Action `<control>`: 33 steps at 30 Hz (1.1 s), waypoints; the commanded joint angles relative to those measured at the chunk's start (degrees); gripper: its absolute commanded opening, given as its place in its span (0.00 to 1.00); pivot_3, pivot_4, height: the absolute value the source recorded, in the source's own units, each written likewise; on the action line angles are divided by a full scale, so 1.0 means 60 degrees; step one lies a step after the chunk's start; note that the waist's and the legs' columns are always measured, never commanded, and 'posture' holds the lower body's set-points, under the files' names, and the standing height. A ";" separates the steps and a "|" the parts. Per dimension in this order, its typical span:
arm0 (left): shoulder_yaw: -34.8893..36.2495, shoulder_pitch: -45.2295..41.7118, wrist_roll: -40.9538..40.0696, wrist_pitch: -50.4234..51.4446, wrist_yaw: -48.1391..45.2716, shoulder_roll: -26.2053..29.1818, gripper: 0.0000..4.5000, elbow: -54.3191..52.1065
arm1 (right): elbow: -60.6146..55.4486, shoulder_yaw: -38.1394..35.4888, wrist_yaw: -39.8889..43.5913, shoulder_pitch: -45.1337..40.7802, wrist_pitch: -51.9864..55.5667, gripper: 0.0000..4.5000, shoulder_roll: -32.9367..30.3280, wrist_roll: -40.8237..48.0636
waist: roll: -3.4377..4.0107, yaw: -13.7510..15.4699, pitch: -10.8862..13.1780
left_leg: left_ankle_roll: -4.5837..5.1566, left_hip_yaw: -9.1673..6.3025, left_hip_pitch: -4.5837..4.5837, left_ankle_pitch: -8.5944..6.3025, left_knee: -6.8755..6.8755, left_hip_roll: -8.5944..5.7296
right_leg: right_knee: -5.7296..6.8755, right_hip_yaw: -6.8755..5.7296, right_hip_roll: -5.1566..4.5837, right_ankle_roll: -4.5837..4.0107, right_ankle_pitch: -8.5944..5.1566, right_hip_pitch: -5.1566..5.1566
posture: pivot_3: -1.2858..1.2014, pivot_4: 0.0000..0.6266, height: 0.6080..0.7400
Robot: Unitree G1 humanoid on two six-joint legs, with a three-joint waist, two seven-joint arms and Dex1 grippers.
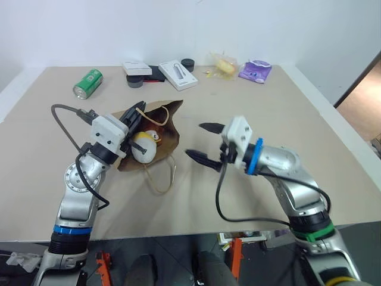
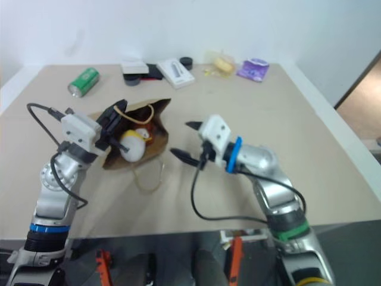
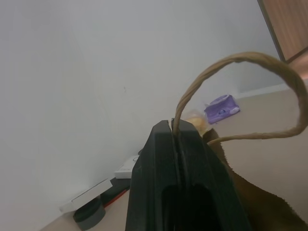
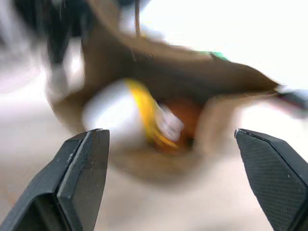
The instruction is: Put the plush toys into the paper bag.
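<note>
Holding: left pincer [image 1: 136, 119] clamped on the paper bag [image 1: 168, 136] handle, keeping its mouth open.
Right pincer [image 1: 203, 143]: wide open, empty, beside the bag.
Inside bag: egg toy [image 1: 144, 146].

A plain test room or lab: a bare beige worktop [image 1: 268, 196] against blank white walls [image 1: 89, 30], with odd items along its far edge.

Left hand [image 1: 132, 124] clamped shut, right hand [image 1: 204, 143] wide open.
</note>
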 commanded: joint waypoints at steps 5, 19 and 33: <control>0.0103 -0.0265 -0.0231 -0.0076 -0.0134 -0.0035 0.00 -0.0043 | 0.2996 0.1513 -0.3237 -0.0379 -0.7483 0.99 -0.0755 -0.5651 | -0.0007 -0.0008 0.0005 | -0.0002 0.0003 0.0017 0.0002 0.0000 -0.0002 | 0.0002 0.0014 0.0004 -0.0005 0.0002 0.0006 | 0.52 0.24 1.00; 0.0178 -0.0289 -0.0282 0.0010 -0.0142 0.0048 0.00 -0.0075 | 0.5274 0.2379 -0.6282 -0.2069 -0.8032 0.88 0.1094 -0.8143 | -0.0032 0.0008 0.0001 | -0.0020 0.0049 0.0032 0.0015 0.0003 -0.0008 | 0.0003 0.0073 -0.0008 0.0014 0.0023 0.0017 | 0.52 0.24 1.00; 0.0214 -0.0416 -0.0363 0.0180 -0.0155 0.0064 0.00 0.0036 | 0.3597 0.1156 -0.6523 -0.2137 -0.7946 0.01 0.0823 -0.6432 | -0.0033 0.0009 0.0000 | -0.0019 0.0074 0.0041 0.0015 0.0003 -0.0007 | 0.0004 0.0091 -0.0011 0.0033 0.0034 0.0017 | 0.52 0.24 1.00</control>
